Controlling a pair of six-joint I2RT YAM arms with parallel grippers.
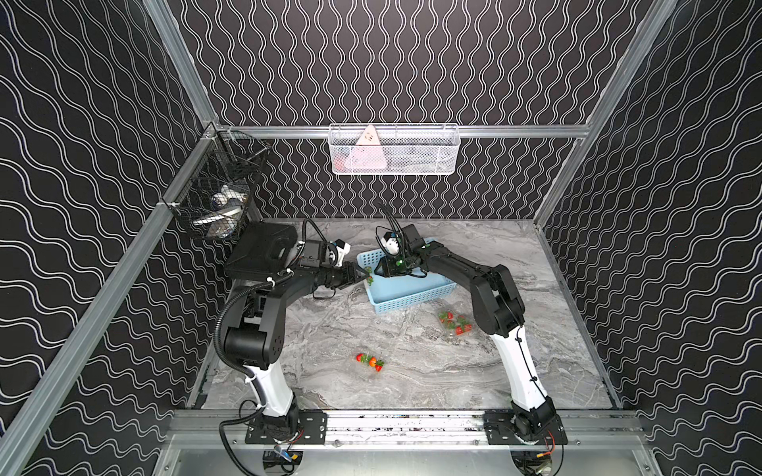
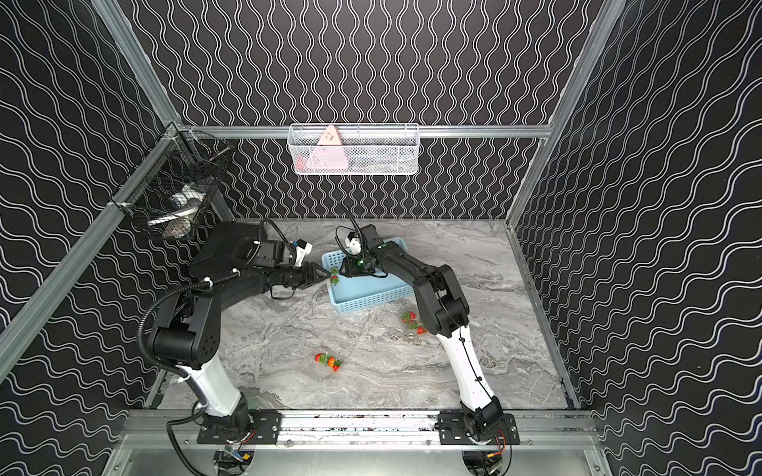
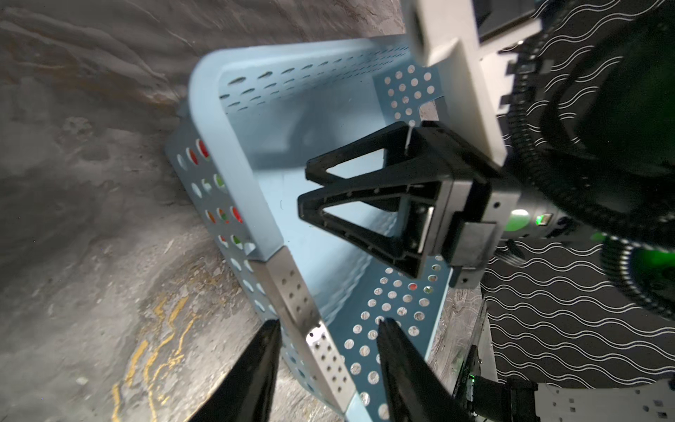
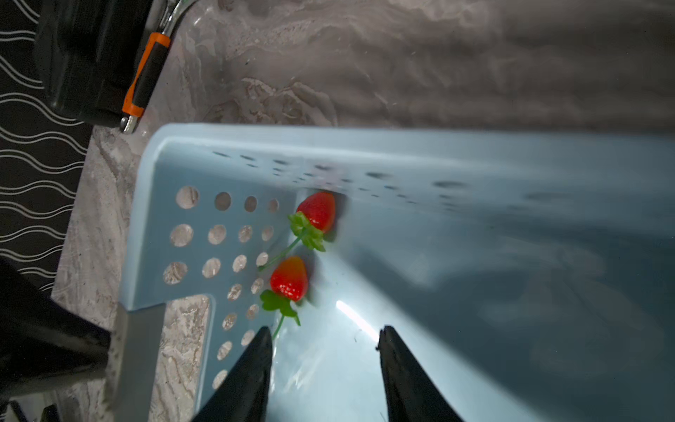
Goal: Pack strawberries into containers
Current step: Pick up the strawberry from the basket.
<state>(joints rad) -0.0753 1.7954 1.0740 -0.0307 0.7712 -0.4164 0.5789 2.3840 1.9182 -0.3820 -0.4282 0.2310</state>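
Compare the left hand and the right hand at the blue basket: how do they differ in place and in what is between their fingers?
The left hand straddles the wall of the blue basket, one finger outside and one inside; the right hand is over the basket's floor. The left hand has the wall between its fingers; the right hand has nothing between them, with two strawberries lying ahead. Both hands are open and hold no berry.

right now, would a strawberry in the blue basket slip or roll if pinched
Its glossy skin looks slick, so the strawberry may slip. The rounded body could roll against the blue basket wall. Thin stem probably bends.
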